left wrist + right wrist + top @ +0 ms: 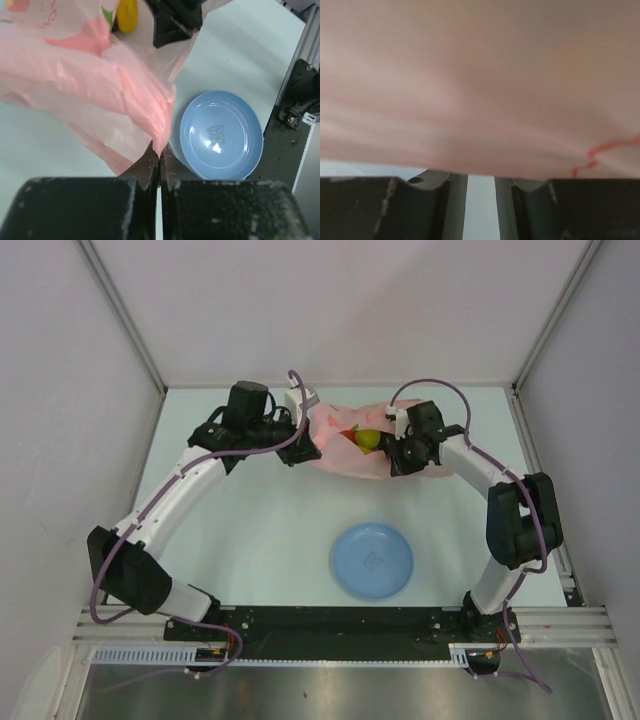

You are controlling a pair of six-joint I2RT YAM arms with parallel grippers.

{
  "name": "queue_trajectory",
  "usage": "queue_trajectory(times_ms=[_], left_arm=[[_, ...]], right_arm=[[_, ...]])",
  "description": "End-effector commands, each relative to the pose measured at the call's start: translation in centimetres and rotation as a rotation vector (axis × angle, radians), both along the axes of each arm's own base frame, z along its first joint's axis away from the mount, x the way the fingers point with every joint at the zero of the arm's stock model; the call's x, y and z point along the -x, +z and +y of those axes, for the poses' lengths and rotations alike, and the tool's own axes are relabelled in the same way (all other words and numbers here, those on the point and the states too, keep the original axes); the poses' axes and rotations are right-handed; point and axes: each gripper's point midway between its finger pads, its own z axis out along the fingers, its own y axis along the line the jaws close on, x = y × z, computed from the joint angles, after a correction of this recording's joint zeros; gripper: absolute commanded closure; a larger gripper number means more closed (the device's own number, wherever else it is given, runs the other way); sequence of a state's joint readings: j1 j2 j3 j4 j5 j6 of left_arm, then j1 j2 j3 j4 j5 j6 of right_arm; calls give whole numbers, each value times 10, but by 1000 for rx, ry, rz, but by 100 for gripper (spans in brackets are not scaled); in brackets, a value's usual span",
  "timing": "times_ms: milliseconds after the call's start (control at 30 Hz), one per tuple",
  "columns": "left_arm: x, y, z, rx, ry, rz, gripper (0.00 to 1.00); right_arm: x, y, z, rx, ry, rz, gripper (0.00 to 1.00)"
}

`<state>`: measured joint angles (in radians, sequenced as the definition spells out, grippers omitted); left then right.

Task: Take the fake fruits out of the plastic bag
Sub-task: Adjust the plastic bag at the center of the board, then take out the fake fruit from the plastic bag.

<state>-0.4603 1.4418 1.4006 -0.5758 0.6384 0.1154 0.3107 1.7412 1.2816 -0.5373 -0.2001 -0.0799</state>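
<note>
The pink plastic bag [340, 456] lies at the back middle of the table with its mouth open upward. Inside it show a yellow fake fruit [368, 439] and a bit of a red one [348, 431]. My left gripper [308, 432] is at the bag's left edge; in the left wrist view it [160, 156] is shut on a fold of the bag [100, 85], with the yellow fruit [127, 15] beyond. My right gripper [392, 447] is at the right side of the bag's mouth. In its own view the bag's film [480, 90] covers its fingertips [480, 176], and a narrow gap shows between the fingers.
A round blue plate [372, 560] sits on the table in front of the bag, between the two arms, also seen in the left wrist view as the plate [240, 165]. White walls close in the table at the left, back and right.
</note>
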Motion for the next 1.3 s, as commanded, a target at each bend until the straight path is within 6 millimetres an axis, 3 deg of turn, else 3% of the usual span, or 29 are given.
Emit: queue_trajectory(times_ms=[0,33,167,233,300,433,467,533,667,700,933,1033,1067,1133,1167,1267], left_arm=[[-17,-18,-6,-34,-20,7,100],[-20,-21,-8,-34,-12,20,100],[-30,-17,-14,-13,-3,31,100],[-31,-18,-16,-11,-6,39,100],[-31,-14,-17,-6,-11,43,100],[-33,-8,-18,2,-9,33,100],[-34,-8,-18,3,-7,33,100],[-35,-9,-20,6,-3,38,100],[-37,-10,-21,12,7,56,100],[-38,-12,-21,9,6,57,100],[-38,-12,-20,-1,14,55,100],[-38,-15,-20,-2,19,62,100],[-38,-14,-20,-1,19,59,100],[-37,-16,-20,-5,18,58,100],[-37,-17,-19,-8,21,59,100],[-38,-19,-20,-8,25,60,100]], right_arm=[[-47,49,5,-98,-16,-159,69],[-62,52,10,-92,1,-181,69],[-89,42,23,-151,-41,-145,64],[-96,37,34,-179,-57,-122,58],[-102,37,53,-203,-53,-122,46],[-108,37,76,-214,-57,-106,38],[-113,37,73,-201,-89,-125,31],[-119,33,73,-193,-137,-127,28],[-143,16,52,-121,-312,-142,19],[-146,5,50,-117,-345,-120,18],[-157,-23,50,-34,-372,-110,15],[-159,-34,54,-24,-360,-114,19],[-160,-35,54,-19,-351,-120,33],[-162,-27,56,-25,-324,-142,47],[-162,-11,58,-39,-303,-167,58],[-156,14,52,-50,-254,-212,65]])
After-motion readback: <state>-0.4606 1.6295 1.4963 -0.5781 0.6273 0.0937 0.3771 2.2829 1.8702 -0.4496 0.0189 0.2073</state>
